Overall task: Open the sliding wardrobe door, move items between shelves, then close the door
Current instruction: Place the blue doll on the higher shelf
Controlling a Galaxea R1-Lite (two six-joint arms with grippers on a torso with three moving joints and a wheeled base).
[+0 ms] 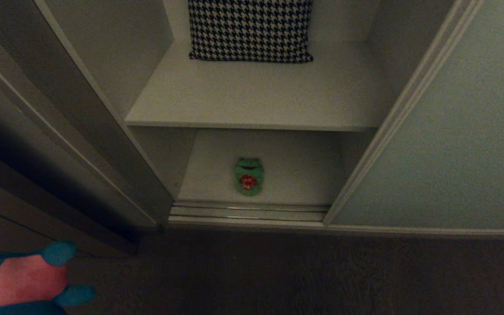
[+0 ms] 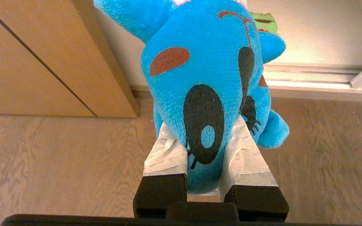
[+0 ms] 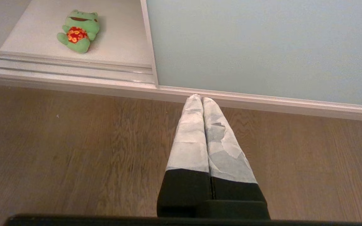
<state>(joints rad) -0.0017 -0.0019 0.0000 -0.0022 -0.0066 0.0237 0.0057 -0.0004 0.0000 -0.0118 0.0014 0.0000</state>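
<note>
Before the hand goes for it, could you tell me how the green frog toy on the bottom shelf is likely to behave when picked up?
The green frog looks like soft knitted plush, so it will probably squash and flop rather than stay stiff. It seems small against the bottom shelf, so likely light. Lying flat on its back, it should neither roll nor tip, though a push might slide it on the smooth board.

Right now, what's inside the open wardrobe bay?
Lower white shelf: one bright green plush frog with a red chest patch, lying near the front. Upper white shelf: a black-and-white houndstooth cushion at the back. The pale grey-green sliding door hides the bay beside it.
</note>
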